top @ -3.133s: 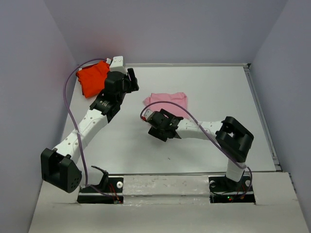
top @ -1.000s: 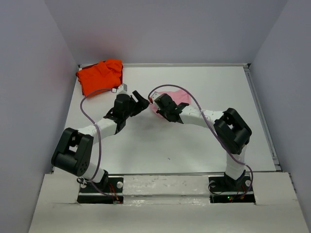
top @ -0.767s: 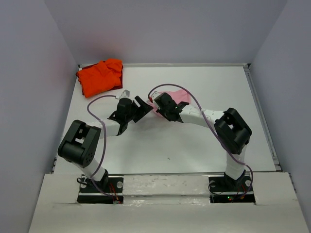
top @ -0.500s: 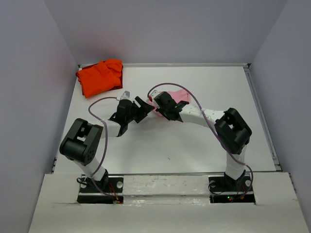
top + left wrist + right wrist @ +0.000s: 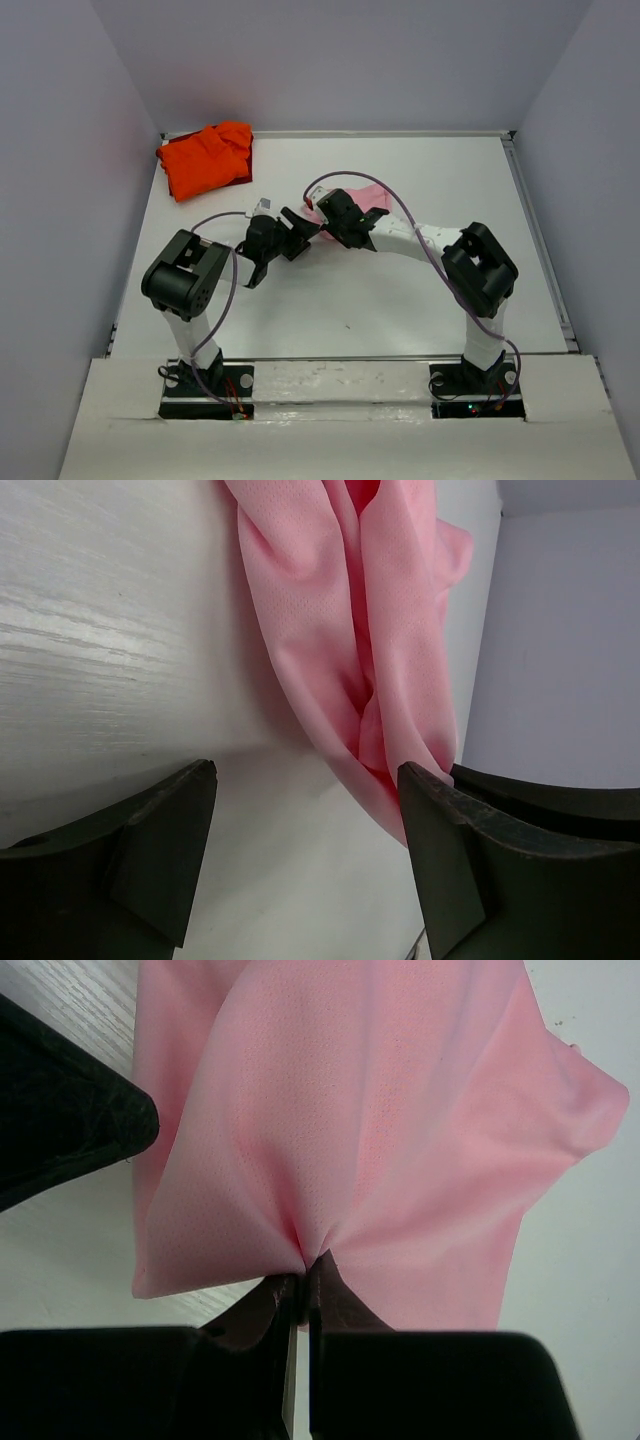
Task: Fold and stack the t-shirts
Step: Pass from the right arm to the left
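A light pink t-shirt (image 5: 368, 196) lies bunched at the table's middle. My right gripper (image 5: 326, 210) is shut on its left edge; in the right wrist view the pink t-shirt (image 5: 380, 1110) puckers into the closed fingertips of the right gripper (image 5: 305, 1268). My left gripper (image 5: 299, 224) stands open just left of it, low over the table. In the left wrist view the pink t-shirt's (image 5: 340, 630) folded edge runs down to the right finger (image 5: 450, 850) of the left gripper (image 5: 305, 770), and bare table shows between the jaws. An orange-red t-shirt (image 5: 205, 158) lies crumpled at the far left corner.
The white table (image 5: 400, 290) is walled by grey panels at the left, back and right. Both arms' cables loop above the grippers near the middle. The left arm is bent at the elbow, its forearm reaching toward the table's middle.
My left arm has drawn in from the orange-red t-shirt's corner and brought its open gripper up to the pink t-shirt. The right gripper has moved to the pink t-shirt and pinched it.
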Tool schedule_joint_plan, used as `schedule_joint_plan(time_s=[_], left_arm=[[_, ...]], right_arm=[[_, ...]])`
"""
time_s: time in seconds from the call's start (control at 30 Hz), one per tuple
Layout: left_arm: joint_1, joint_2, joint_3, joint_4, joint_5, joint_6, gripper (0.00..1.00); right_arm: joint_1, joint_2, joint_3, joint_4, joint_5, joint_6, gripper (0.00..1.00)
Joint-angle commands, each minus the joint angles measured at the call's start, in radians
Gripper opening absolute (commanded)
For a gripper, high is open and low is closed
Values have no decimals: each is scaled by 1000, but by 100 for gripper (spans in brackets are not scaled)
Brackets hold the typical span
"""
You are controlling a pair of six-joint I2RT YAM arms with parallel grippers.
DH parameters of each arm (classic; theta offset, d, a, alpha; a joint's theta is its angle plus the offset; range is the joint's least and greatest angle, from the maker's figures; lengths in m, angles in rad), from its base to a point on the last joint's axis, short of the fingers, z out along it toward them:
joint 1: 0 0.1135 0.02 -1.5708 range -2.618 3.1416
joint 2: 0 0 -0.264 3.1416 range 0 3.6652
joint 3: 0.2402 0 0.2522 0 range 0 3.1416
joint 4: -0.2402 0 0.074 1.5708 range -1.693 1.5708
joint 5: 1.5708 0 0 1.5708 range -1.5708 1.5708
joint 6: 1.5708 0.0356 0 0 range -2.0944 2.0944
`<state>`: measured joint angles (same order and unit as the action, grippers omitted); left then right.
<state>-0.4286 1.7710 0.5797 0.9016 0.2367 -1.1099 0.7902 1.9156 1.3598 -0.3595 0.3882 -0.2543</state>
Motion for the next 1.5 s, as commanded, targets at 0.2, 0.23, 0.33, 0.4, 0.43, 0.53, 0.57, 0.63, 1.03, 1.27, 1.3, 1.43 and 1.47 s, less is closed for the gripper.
schedule_joint_plan(time_s=[0.2, 0.23, 0.33, 0.4, 0.43, 0.53, 0.57, 0.63, 1.03, 1.27, 1.3, 1.43, 1.47], left_arm=[[-22, 113, -50, 341, -13, -79, 82], [-25, 128, -69, 402, -16, -88, 82], [-25, 149, -96, 499, -28, -113, 82], [-25, 165, -100, 546, -27, -126, 82], [-25, 168, -96, 551, -25, -128, 82], [-25, 174, -96, 586, -31, -151, 82], [-24, 170, -96, 585, -36, -145, 82], [-25, 159, -89, 551, -40, -134, 82], [-21, 165, 12, 439, -42, -93, 82], [-22, 232, 104, 402, -24, -93, 82], [-24, 240, 112, 399, -17, -99, 82], [-24, 251, 131, 376, 4, -94, 82], [-27, 240, 131, 340, 3, -84, 82]], right_arm=[[-2, -4, 35, -1, -22, 4, 0], [-2, -3, 35, -2, -25, 3, 0], [-2, -4, 33, -4, -26, 3, 0], [-2, -3, 35, -6, -32, 4, 0], [-2, -3, 35, -7, -34, 6, 0], [-2, -3, 32, -15, -40, 13, 0], [-2, -4, 29, -16, -40, 15, 0], [-2, -12, 21, -18, -45, 23, 0], [7, -10, -7, -27, -68, 52, 0], [7, -13, -10, -27, -57, 47, 0], [7, -13, -11, -27, -57, 47, 0], [7, -15, -11, -27, -52, 44, 0], [7, -16, -8, -27, -49, 44, 0]])
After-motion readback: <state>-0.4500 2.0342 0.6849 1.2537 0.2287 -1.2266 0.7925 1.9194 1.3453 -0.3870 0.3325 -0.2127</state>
